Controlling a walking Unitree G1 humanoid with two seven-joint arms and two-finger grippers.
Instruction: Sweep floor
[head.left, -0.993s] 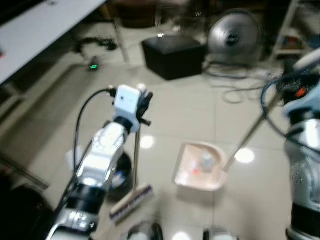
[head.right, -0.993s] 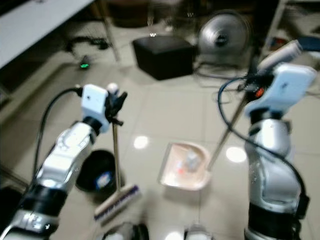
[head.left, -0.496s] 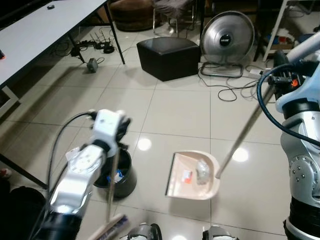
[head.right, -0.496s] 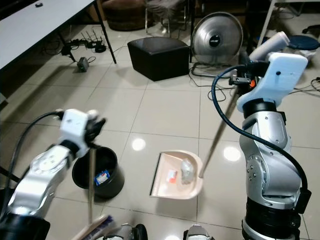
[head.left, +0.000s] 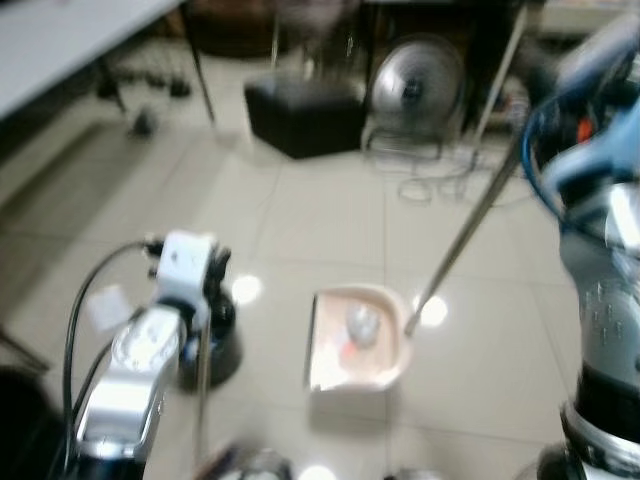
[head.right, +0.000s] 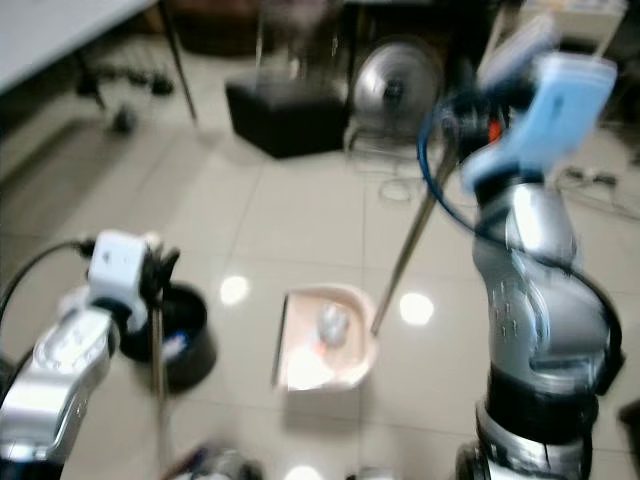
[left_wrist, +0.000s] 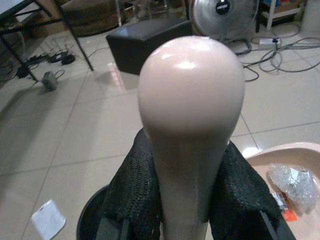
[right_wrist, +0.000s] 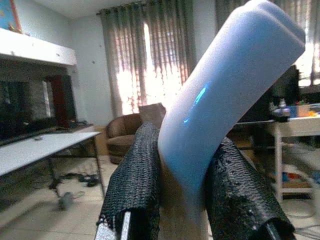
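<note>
The left end effector (left_wrist: 182, 200) pinches the rounded pale-pink plastic broom handle (left_wrist: 190, 115) above the round black bin (head.left: 218, 335). The right end effector (right_wrist: 187, 200) clamps the pale-blue dustpan grip (right_wrist: 225, 95); the pink dustpan (head.left: 358, 340) with crumpled wrapper (left_wrist: 292, 181) is held above the tiled floor (head.left: 320, 220). No legible writing.

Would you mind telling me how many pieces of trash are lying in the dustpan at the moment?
2: a crumpled clear wrapper mid-pan and a small orange scrap beside it, in the dustpan. More may be hidden.
</note>
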